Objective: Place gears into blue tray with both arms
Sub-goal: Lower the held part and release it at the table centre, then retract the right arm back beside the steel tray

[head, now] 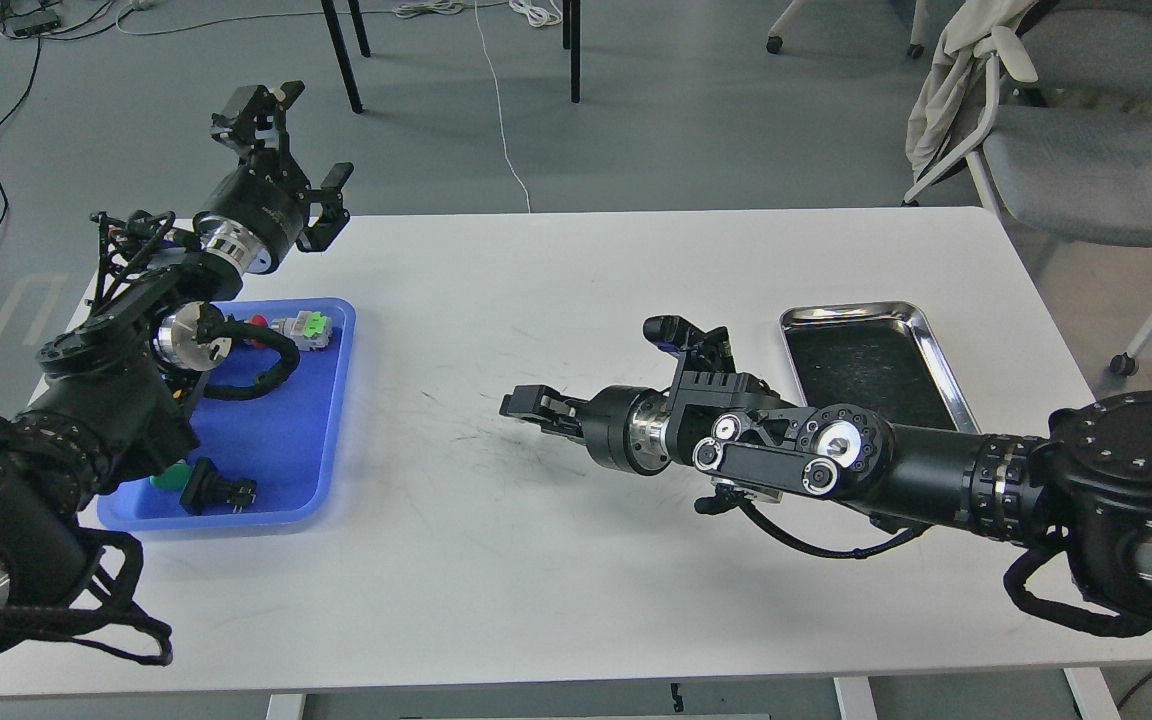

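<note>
Both arms reach in from the sides. Right gripper (526, 405) reaches toward nine o'clock over the white table (556, 560), fingers seemingly together, possibly pinching something. Left gripper (301, 150) hangs spread, empty, beyond the blue tray (331, 420). No gears discernible; progress unclear.

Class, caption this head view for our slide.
Left end effector raised beyond rectangular blue plastic tray; right end effector low over white table.
</note>
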`<state>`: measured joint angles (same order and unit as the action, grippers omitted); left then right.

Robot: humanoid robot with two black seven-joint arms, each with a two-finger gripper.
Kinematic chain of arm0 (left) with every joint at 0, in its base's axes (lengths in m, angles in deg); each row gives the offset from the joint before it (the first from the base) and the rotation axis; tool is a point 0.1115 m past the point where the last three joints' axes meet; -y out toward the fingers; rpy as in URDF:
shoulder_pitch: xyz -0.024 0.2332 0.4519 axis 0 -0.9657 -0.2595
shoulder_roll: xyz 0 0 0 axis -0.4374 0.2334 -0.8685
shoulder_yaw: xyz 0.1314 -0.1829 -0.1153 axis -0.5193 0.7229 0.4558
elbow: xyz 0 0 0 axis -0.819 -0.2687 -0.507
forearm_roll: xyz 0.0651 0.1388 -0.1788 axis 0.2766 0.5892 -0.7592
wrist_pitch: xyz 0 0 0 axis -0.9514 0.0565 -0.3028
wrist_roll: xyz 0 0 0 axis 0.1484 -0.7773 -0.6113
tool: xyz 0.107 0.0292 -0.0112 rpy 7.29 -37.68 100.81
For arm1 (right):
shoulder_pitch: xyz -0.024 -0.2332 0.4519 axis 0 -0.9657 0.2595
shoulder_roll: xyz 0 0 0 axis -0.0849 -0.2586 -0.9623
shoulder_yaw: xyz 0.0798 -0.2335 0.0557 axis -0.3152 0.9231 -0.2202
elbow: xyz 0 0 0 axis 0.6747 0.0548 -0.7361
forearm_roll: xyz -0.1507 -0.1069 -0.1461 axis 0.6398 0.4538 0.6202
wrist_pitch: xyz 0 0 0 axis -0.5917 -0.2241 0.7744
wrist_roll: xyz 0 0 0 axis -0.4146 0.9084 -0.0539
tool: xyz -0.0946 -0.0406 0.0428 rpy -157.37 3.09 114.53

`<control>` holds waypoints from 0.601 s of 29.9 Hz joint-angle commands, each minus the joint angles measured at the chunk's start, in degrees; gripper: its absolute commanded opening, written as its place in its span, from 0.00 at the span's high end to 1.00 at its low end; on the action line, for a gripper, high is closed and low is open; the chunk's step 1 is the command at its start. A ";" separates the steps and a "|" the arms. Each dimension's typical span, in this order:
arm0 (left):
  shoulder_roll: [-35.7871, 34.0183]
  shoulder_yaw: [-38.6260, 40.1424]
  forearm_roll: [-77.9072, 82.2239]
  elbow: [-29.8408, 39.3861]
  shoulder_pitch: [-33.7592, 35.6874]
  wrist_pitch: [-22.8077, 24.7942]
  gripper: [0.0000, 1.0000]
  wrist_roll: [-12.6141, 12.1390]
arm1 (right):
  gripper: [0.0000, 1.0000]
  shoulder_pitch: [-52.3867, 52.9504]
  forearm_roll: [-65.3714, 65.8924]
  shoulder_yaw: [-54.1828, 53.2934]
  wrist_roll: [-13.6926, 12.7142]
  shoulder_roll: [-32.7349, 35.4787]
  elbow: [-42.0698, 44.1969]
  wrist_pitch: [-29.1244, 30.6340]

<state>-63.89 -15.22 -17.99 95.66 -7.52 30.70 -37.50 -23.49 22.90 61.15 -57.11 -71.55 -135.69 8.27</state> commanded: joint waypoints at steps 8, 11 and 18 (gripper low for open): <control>-0.33 -0.24 0.27 0.00 -0.12 0.00 0.02 -0.12 | 0.12 0.59 0.08 -9.83 0.08 -0.01 3.02 0.26; -0.42 -0.25 0.36 0.00 -0.12 0.00 0.02 -0.21 | 0.11 0.59 0.08 -13.69 0.08 -0.01 3.81 0.26; -0.51 -0.25 0.53 0.00 0.06 0.00 0.02 -0.29 | 0.07 0.32 -1.67 -29.50 0.08 -0.01 9.09 0.79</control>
<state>-64.32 -15.46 -17.58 95.66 -7.62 30.70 -37.69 -22.93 22.49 38.05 -57.02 -71.56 -127.96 8.80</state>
